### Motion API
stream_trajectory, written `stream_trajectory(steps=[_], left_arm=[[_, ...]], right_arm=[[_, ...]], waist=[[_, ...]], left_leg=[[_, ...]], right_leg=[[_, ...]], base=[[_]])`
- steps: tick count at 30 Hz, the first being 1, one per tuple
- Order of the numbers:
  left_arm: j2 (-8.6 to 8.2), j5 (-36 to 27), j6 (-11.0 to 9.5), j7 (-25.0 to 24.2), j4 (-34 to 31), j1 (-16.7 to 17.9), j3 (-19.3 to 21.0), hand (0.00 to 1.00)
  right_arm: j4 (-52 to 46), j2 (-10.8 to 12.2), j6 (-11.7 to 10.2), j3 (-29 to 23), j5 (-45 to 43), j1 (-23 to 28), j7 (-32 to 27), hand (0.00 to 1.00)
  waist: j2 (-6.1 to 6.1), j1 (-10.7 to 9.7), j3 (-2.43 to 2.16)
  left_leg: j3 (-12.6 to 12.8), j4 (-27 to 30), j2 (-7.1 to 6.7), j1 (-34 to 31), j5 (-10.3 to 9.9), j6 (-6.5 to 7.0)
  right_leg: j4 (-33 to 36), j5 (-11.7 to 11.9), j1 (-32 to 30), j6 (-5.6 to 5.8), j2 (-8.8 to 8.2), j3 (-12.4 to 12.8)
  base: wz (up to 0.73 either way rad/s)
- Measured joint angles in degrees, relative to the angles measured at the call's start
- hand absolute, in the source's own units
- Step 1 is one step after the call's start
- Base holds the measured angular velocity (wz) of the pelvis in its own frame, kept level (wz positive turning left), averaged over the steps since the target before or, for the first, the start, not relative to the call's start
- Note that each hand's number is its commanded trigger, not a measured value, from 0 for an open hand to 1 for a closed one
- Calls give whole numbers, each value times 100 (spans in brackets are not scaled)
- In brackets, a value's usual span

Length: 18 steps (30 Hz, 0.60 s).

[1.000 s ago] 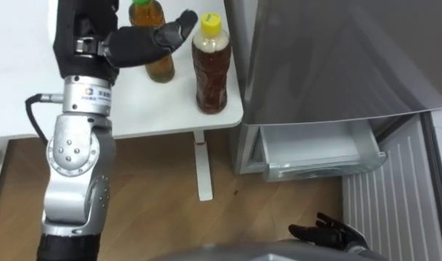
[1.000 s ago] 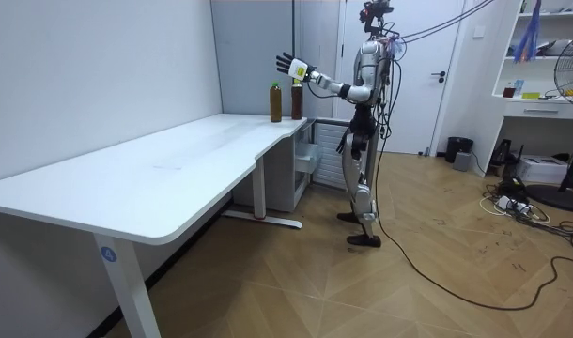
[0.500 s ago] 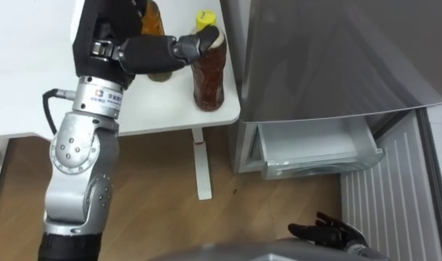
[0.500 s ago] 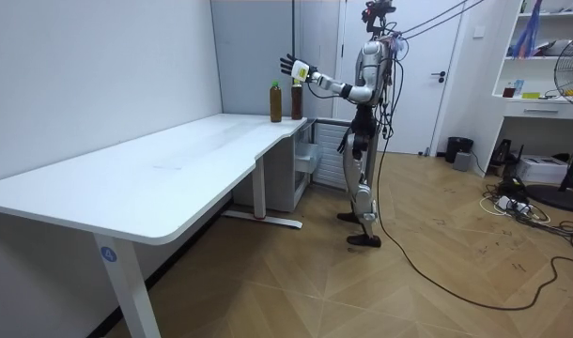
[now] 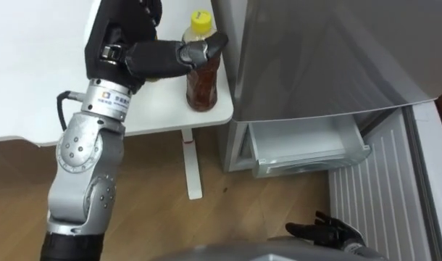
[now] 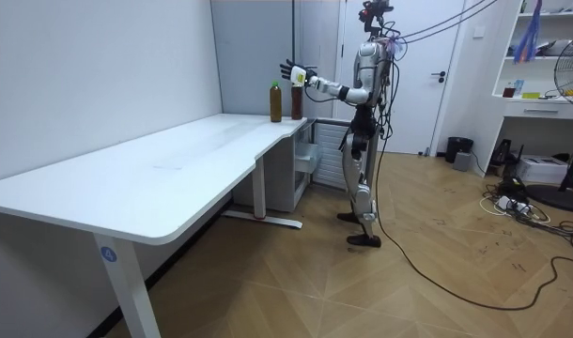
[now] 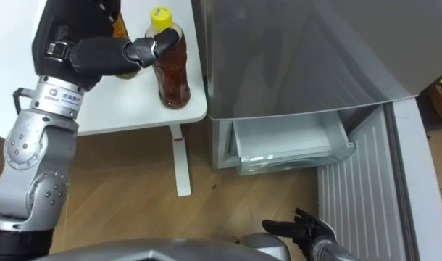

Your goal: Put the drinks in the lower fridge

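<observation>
The yellow-capped bottle (image 5: pixel 201 78) stands upright at the corner of the white tabletop (image 5: pixel 32 80), its long axis vertical and its cap pointing up. The left hand (image 5: pixel 150 56) reaches in from the robot's left. Its thumb is stretched out almost straight, only slightly bent, and lies across my view of the bottle's shoulder just under the cap. I cannot tell whether it touches the bottle. The bottle's body hangs below the thumb tip. A second bottle (image 6: pixel 275 105) stands behind the palm, also upright. Beyond the thumb tip is the grey fridge (image 5: pixel 315 58), its lower drawer (image 5: pixel 308 148) pulled open. The right hand (image 5: pixel 328 233) is low down with its fingers loosely spread, holding nothing.
</observation>
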Motion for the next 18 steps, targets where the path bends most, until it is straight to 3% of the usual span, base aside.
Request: stream_trajectory(steps=[7, 18], left_arm=[[0, -52, 198, -18, 532, 55, -53, 0], [20, -48, 208, -26, 929, 59, -76, 0]], right_arm=[[-23, -34, 108, -45, 4, -10, -40, 0], [-84, -43, 123, -40, 1, -3, -89, 0]], waist=[[96, 4, -2], [115, 1, 4]], left_leg=[[23, -44, 27, 34, -3, -9], [91, -26, 18, 72, -2, -9]], right_leg=[[0, 4, -4, -7, 40, 19], [5, 4, 6, -7, 36, 87]], base=[[-2], [-3]])
